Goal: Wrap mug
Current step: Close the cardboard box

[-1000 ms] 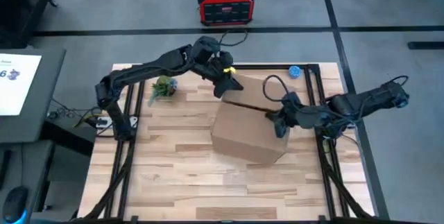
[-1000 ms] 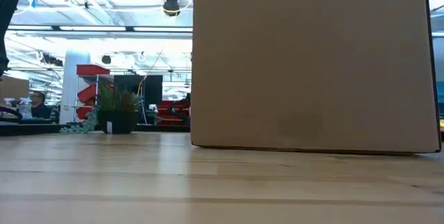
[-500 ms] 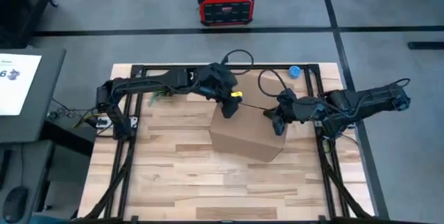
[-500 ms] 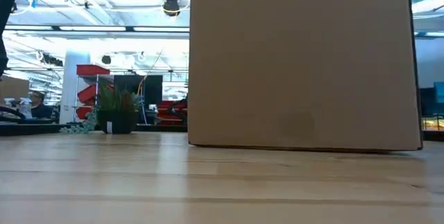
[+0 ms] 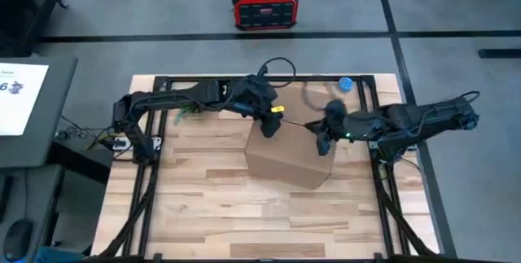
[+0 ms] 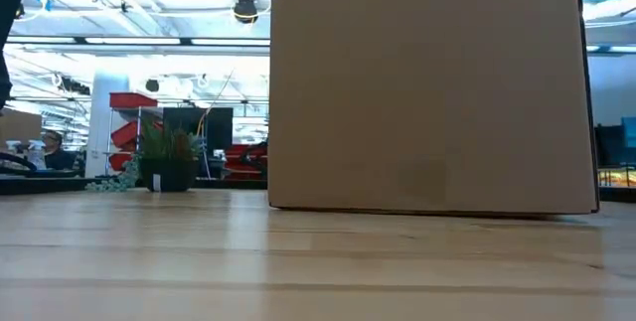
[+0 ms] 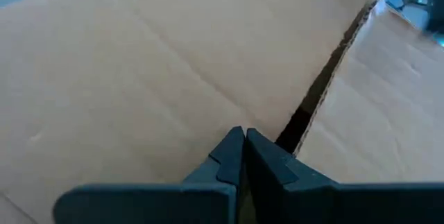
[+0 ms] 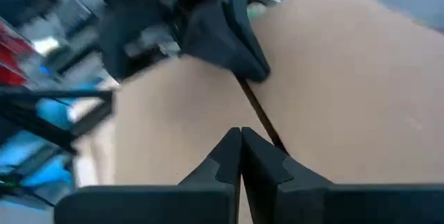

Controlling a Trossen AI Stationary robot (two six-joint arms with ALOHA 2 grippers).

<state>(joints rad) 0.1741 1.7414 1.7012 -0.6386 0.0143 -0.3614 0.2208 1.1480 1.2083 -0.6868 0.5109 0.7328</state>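
A brown cardboard box [image 5: 289, 155] stands on the wooden table [image 5: 203, 206] and fills much of the low view [image 6: 427, 82]. Its top flaps lie down, with a dark seam [image 7: 320, 89] between them. My left gripper [image 5: 268, 129] is shut at the seam's left end on the box top. My right gripper [image 5: 324, 144] is shut at the seam's right end. In the right wrist view the left gripper [image 8: 232, 40] shows beyond my own shut fingers. The mug is hidden. My left gripper has its shut fingertips [image 7: 236, 148] down on a top flap [image 7: 187, 78] just beside the seam, coming from above at a slant. The flap lies flat under them. My right gripper sets its shut fingertips [image 8: 236, 144] on the box top at the seam [image 8: 262, 123], slanting down from the table's right side.
A small potted plant [image 6: 169, 160] stands at the far left of the table, partly under the left arm [image 5: 187, 98]. A blue object [image 5: 345, 84] lies at the far right corner. A red device [image 5: 264, 4] sits on the floor beyond the table.
My left gripper has come down and toward the near edge onto the box, and the raised far flap has been folded flat, so the top is now closed. My right gripper has shifted slightly left. The box's right edge has drawn in toward the left in the low view.
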